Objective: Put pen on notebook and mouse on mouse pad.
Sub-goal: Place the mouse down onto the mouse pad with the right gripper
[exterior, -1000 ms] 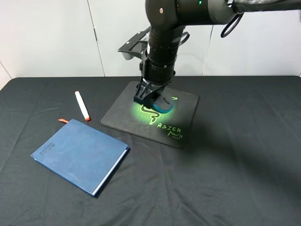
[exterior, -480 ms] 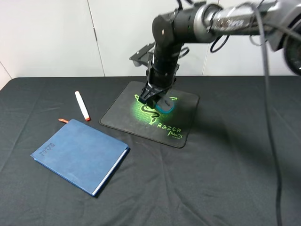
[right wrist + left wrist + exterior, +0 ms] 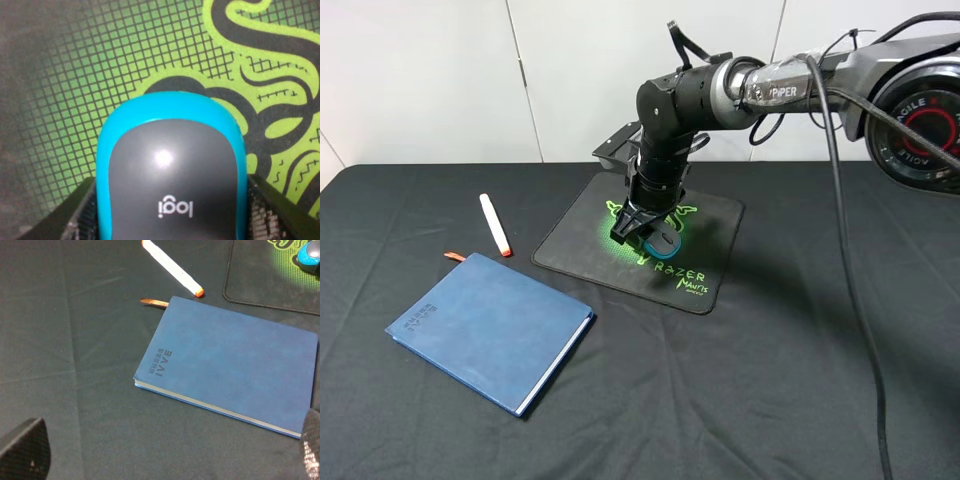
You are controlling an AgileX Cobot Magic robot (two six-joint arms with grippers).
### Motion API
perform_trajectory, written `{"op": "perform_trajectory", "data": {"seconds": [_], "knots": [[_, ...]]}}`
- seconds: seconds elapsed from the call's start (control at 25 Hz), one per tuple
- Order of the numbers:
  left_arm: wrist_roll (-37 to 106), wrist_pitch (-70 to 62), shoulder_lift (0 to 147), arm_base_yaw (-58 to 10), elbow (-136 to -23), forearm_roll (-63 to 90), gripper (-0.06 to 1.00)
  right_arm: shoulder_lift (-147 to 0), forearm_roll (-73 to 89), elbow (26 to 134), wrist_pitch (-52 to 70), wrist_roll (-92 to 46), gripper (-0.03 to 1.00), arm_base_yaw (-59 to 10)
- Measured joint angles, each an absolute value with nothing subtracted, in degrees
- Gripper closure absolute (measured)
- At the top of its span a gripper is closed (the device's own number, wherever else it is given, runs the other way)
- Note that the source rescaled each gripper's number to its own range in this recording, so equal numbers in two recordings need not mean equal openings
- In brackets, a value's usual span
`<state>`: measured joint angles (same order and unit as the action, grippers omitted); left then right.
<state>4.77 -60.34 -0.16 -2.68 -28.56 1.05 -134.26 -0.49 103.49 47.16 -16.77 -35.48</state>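
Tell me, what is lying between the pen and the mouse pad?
Nothing at all. Between the pen and the mouse pad there is only bare black tablecloth. The high camera and the left wrist view both show that.

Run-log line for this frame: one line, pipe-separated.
right gripper: shut on mouse, over mouse pad | left gripper: open, empty | pen: on table beside notebook, not placed
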Motion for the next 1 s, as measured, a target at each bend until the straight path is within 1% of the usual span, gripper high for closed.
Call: {"op": "perform_trajectory", "data": {"seconds": [0.28,0.32,0.36,0.4,0.44,0.48,0.52,0.6,0.68,0.88,1.0], "knots": [[4.8,-60.3,-0.2,-2.7,-28.6,1.1,-0.06,-134.3,-0.5,103.6,47.5,-16.8,0.95,-35.5],[4.8,-60.3,-0.2,-2.7,-28.6,1.1,-0.06,-134.3,-0.5,103.6,47.6,-16.8,0.89,-35.5],[4.8,-60.3,-0.2,-2.7,-28.6,1.1,-0.06,-134.3,-0.5,103.6,47.8,-16.7,0.60,-35.5],[4.8,-60.3,-0.2,-2.7,-28.6,1.1,-0.06,-134.3,-0.5,103.6,48.0,-16.5,0.37,-35.5],[4.8,-60.3,-0.2,-2.7,-28.6,1.1,-0.06,-134.3,-0.5,103.6,48.0,-15.9,0.21,-35.5],[4.8,-60.3,-0.2,-2.7,-28.6,1.1,-0.06,-134.3,-0.5,103.6,48.0,-15.4,0.11,-35.5],[4.8,-60.3,-0.2,-2.7,-28.6,1.1,-0.06,-134.3,-0.5,103.6,47.9,-15.1,0.06,-35.5],[4.8,-60.3,-0.2,-2.7,-28.6,1.1,-0.06,-134.3,-0.5,103.6,47.9,-14.8,0.00,-35.5],[4.8,-60.3,-0.2,-2.7,-28.6,1.1,-0.06,-134.3,-0.5,103.6,47.9,-14.6,-0.02,-35.5],[4.8,-60.3,-0.2,-2.7,-28.6,1.1,-0.06,-134.4,-0.5,104.3,49.3,-14.4,-0.03,-35.5],[4.8,-60.3,-0.2,-2.7,-28.6,1.1,-0.06,-134.4,-0.5,107.2,54.0,-14.3,-0.03,-35.5]]}}
